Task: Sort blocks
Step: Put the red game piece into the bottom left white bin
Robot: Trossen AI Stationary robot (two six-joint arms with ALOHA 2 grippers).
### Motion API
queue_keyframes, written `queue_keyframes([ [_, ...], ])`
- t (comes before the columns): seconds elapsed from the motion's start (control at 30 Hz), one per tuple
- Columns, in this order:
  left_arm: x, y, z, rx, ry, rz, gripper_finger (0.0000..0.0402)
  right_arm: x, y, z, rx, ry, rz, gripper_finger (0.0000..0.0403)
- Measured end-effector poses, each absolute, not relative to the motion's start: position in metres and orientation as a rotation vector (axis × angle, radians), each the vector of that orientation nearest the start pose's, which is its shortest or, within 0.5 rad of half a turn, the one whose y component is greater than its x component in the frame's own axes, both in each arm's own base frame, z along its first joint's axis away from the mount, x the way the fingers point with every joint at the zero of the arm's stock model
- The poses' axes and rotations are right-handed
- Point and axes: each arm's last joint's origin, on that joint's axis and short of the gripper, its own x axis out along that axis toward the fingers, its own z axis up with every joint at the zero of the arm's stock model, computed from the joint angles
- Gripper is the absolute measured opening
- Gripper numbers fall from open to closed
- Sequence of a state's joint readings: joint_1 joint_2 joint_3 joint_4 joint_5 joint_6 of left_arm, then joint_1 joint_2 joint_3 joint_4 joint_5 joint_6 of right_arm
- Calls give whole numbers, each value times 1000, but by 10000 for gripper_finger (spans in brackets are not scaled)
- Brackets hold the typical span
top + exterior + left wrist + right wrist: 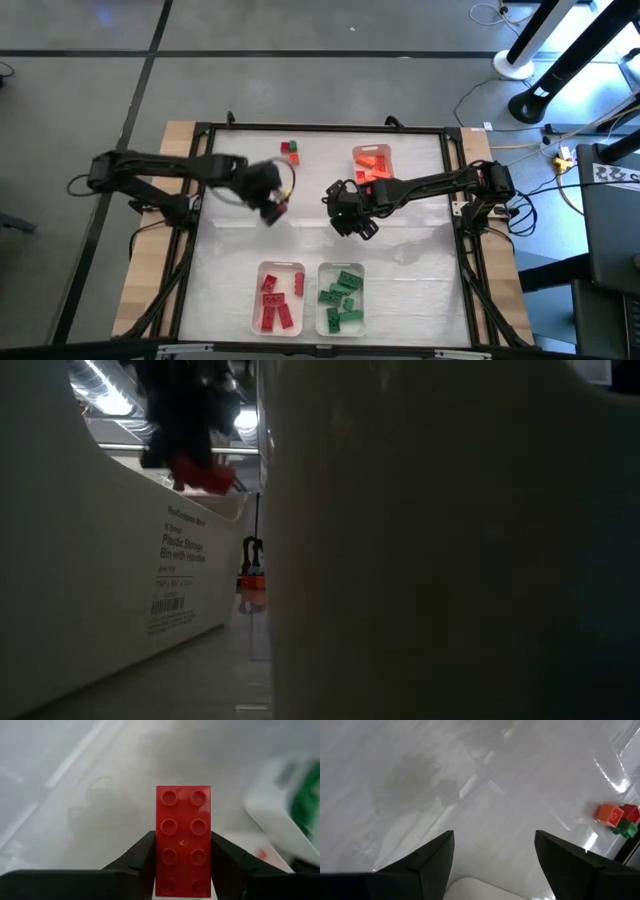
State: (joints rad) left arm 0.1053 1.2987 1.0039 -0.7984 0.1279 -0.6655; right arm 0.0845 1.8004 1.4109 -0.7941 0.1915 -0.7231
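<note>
— So, what has the left gripper (183, 865) got?

— A red brick (183, 840), two studs wide and four long, pinched between its fingers (137, 857) with the studs facing the wrist camera. From above, that gripper (275, 205) hangs over the bare table (230, 240), left of centre, well short of the trays. The low view catches the same red brick (205, 475) up in the air above a tray wall.

— And the right gripper (495, 865)?

— Spread wide, nothing between the fingers (427, 860). It sits mid-table (350, 215), just in front of the orange tray (383, 150).

— Where are the rest of the blocks?

— Red ones lie in the red tray (262, 300) at the near edge, green ones in the green tray (323, 300) just to its right. Orange ones fill the tray at the far side. A small loose cluster (290, 151) of red and green stays at the far edge, left of the orange tray; the right wrist view shows an orange, a red and a green piece there (617, 818), touching one another.
</note>
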Motion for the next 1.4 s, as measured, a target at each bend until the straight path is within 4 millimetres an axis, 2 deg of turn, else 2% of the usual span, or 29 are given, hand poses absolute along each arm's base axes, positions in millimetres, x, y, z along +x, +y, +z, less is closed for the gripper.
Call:
queue_keyframes([
  [0.2,244,-50,264,-698,1070,163,128,366,25,234,-816,1156,344,275],
  [0.33,247,-89,262,-691,1032,70,128,366,25,234,-817,1155,344,275],
  [0.47,249,-119,260,-690,988,-13,129,366,25,235,-818,1148,341,275],
  [0.63,252,-144,254,-706,976,-81,149,367,25,235,-818,1147,341,275],
  [0.8,257,-151,239,-641,1019,-69,176,367,25,235,-817,1146,342,275],
  [1.07,269,-148,217,-586,1071,-15,214,366,25,235,-817,1150,343,275],
  [1.4,278,-116,231,-463,985,-53,200,365,25,234,-817,1161,348,275],
])
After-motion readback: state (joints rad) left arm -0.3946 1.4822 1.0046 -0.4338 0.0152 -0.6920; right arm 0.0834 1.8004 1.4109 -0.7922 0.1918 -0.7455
